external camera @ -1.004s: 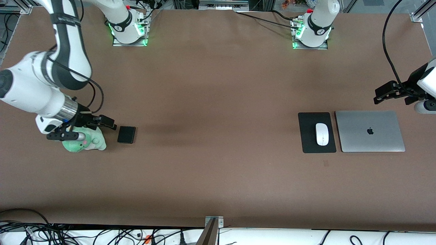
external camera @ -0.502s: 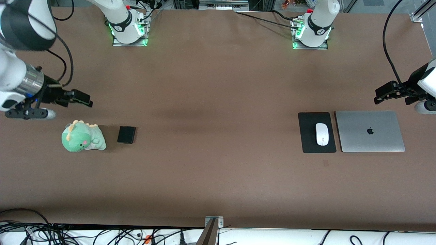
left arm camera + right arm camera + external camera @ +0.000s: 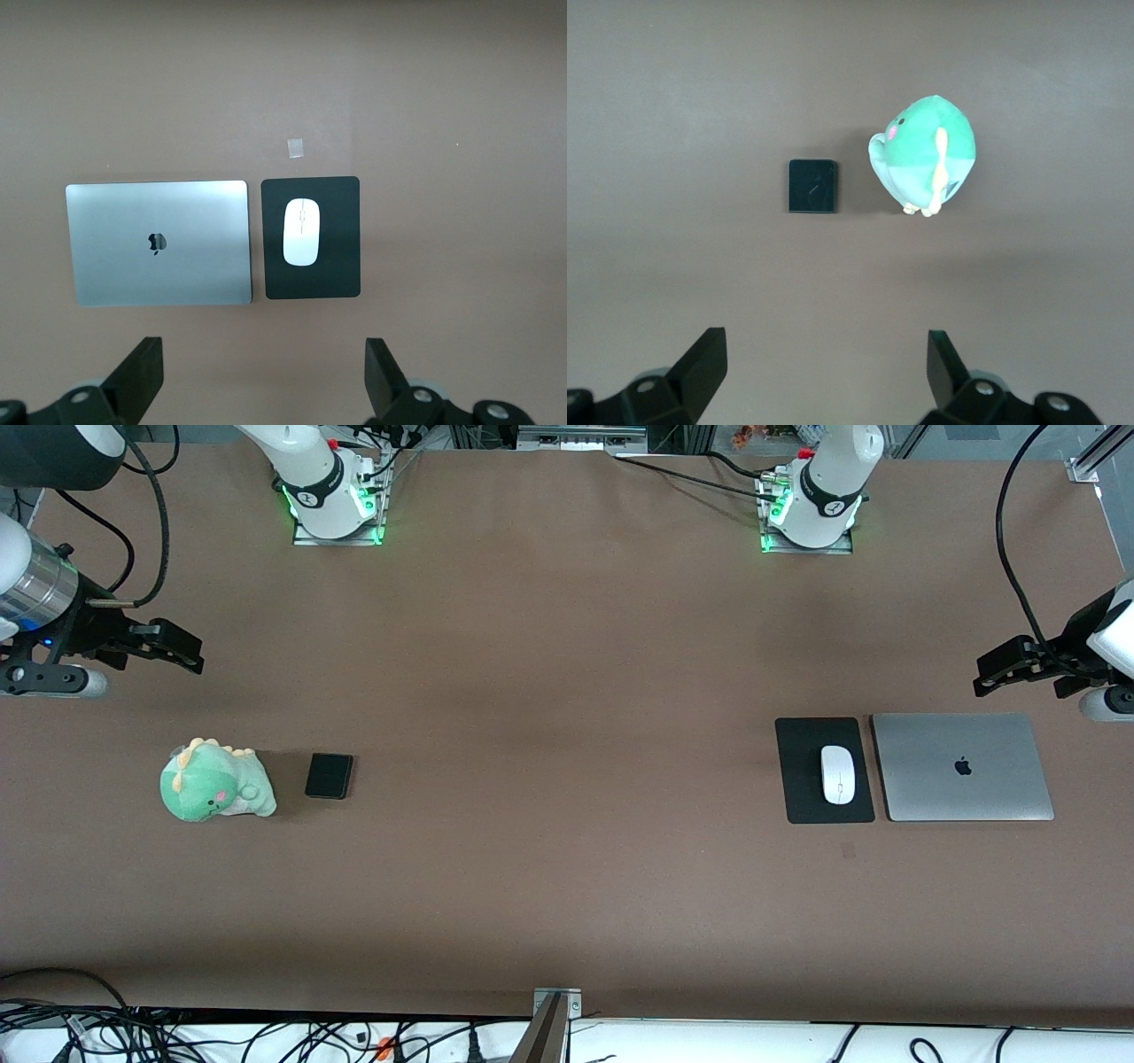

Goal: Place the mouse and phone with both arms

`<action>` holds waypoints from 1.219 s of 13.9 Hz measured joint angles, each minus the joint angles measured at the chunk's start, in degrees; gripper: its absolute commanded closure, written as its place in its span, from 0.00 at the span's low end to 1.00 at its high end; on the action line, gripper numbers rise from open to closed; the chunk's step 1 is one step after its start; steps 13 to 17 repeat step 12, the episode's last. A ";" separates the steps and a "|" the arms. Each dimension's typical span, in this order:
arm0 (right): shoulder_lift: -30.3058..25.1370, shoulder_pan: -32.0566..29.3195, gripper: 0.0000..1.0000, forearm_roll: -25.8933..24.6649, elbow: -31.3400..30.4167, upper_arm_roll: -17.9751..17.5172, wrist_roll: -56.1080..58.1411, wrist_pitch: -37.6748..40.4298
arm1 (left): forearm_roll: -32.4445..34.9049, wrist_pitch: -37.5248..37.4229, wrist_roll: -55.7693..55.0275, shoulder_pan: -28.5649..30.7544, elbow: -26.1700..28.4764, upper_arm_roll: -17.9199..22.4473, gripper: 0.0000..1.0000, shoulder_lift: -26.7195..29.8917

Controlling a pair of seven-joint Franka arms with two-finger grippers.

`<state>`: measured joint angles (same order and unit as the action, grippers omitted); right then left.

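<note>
The white mouse (image 3: pixel 837 774) lies on a black mouse pad (image 3: pixel 802 779) toward the left arm's end of the table; it also shows in the left wrist view (image 3: pixel 301 232). The black phone (image 3: pixel 329 776) lies flat beside a green plush dinosaur (image 3: pixel 215 781) toward the right arm's end; it also shows in the right wrist view (image 3: pixel 812 185). My left gripper (image 3: pixel 990 676) is open and empty, up over bare table beside the laptop. My right gripper (image 3: pixel 182 655) is open and empty, up over bare table, apart from the plush and the phone.
A closed silver laptop (image 3: pixel 962 767) lies beside the mouse pad (image 3: pixel 344 266). A small pale tag (image 3: pixel 295 147) lies on the table near the pad. Cables hang along the table's near edge (image 3: pixel 266 1036).
My right gripper has risen off the plush dinosaur and drawn back toward the right arm's end of the table. The plush, phone, mouse and left arm have not moved.
</note>
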<state>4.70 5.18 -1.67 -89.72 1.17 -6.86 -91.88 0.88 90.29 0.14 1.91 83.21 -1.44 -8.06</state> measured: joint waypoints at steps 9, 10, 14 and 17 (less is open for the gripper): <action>0.01 -0.41 0.00 0.34 3.74 0.17 -0.01 0.07 | 0.00 0.00 0.00 0.01 -0.02 0.00 0.00 0.00; 0.01 -0.41 0.00 0.43 3.74 0.13 -0.01 0.07 | 0.00 0.00 0.00 0.01 -0.02 0.00 0.00 0.00; 0.01 -0.41 0.00 0.79 3.75 0.11 -0.02 0.07 | 0.00 0.00 0.00 0.01 -0.02 0.00 0.00 0.00; 0.01 -0.41 0.00 0.79 3.75 0.11 -0.02 0.07 | 0.00 0.00 0.00 0.01 -0.02 0.00 0.00 0.00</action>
